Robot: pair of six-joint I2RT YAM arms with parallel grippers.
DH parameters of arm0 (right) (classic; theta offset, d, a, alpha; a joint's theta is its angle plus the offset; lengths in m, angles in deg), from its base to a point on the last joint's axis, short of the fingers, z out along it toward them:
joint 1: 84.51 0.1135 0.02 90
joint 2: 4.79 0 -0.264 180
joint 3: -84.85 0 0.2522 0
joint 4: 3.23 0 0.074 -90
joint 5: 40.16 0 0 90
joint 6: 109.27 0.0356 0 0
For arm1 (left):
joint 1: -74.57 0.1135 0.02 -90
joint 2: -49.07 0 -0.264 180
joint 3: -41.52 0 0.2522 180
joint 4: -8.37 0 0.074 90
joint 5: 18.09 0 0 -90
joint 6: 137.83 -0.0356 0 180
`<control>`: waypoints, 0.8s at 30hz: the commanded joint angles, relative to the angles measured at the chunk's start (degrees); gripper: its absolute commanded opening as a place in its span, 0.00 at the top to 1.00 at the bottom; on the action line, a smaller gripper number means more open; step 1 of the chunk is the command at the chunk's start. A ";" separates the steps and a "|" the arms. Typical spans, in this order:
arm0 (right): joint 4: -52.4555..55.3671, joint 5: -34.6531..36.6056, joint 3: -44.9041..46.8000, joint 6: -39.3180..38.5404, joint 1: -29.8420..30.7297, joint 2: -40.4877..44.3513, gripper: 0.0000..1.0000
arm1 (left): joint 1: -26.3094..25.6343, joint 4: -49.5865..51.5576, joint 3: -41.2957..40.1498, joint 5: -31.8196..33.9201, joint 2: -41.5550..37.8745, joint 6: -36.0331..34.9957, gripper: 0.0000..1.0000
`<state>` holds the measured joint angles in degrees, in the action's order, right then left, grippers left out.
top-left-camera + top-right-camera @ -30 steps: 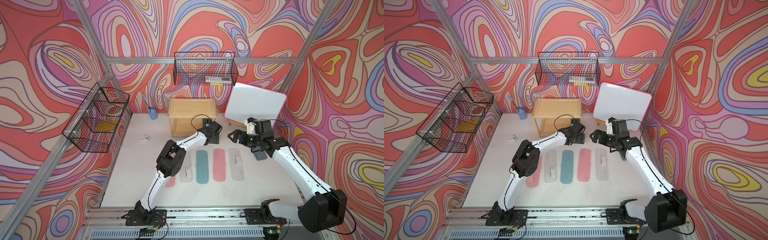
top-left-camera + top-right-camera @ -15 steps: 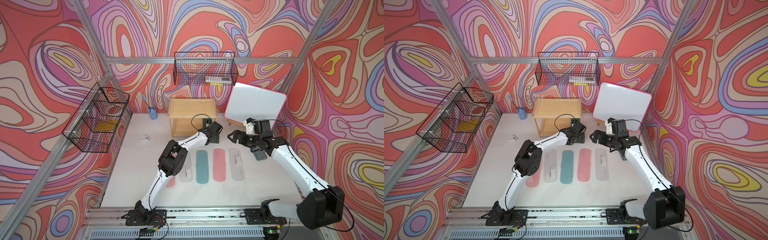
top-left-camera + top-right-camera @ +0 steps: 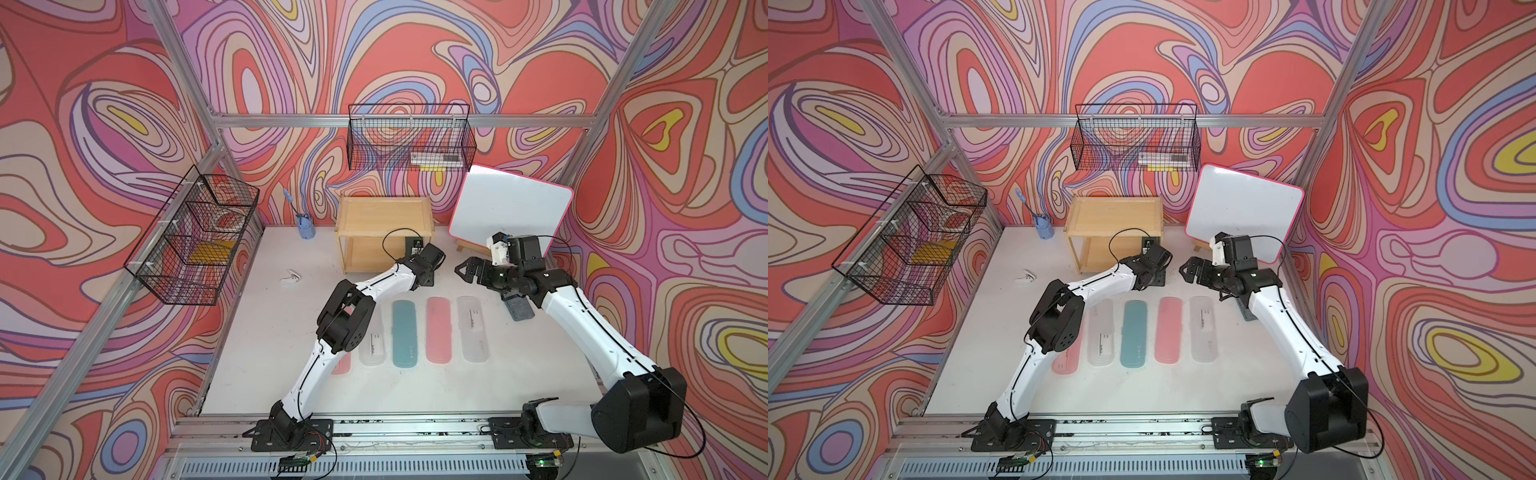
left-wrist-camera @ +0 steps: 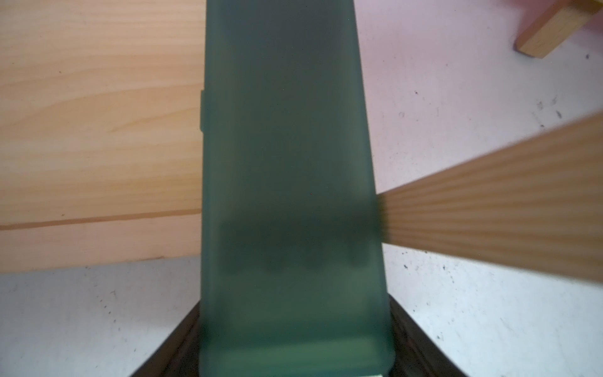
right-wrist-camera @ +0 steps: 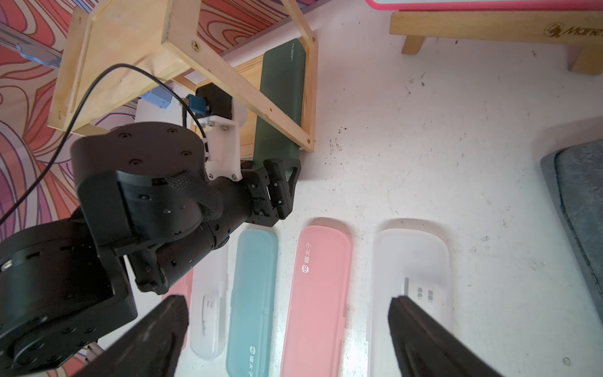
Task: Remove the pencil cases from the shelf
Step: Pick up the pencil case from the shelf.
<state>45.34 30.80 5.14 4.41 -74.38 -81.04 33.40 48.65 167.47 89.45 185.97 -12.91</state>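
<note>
Left gripper (image 5: pixel 284 173) has drawn its jaws in on the near end of the dark green case (image 5: pixel 282 98) — looks gripped across its width. The case lies on the shelf (image 5: pixel 228 78) bottom tier, end poking past the front; likely the last one, so pull-out next. Right gripper (image 3: pixel 468 270) gapes wide, empty. Writing — green case maybe "nusign"; pink case (image 5: pixel 316 293) and teal case (image 5: pixel 253 293) carry Chinese characters; whiteboard stand (image 5: pixel 489 29) "Marie…", cut off.

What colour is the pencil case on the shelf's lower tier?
Dark green; the pencil case shows best in the right wrist view.
</note>
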 commanded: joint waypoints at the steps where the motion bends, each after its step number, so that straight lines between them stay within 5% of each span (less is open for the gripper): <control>1: 1.13 -0.11 -0.24 -0.71 -0.37 0.87 0.02 | 0.56 -1.02 -4.02 1.15 -1.73 0.68 0.33; 24: -0.62 -2.90 2.48 2.51 -0.40 4.33 0.02 | -1.11 -7.80 -32.60 -2.26 -26.22 1.21 0.43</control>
<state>45.82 29.11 6.62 5.87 -74.43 -78.28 32.86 41.79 136.84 87.15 164.07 -12.14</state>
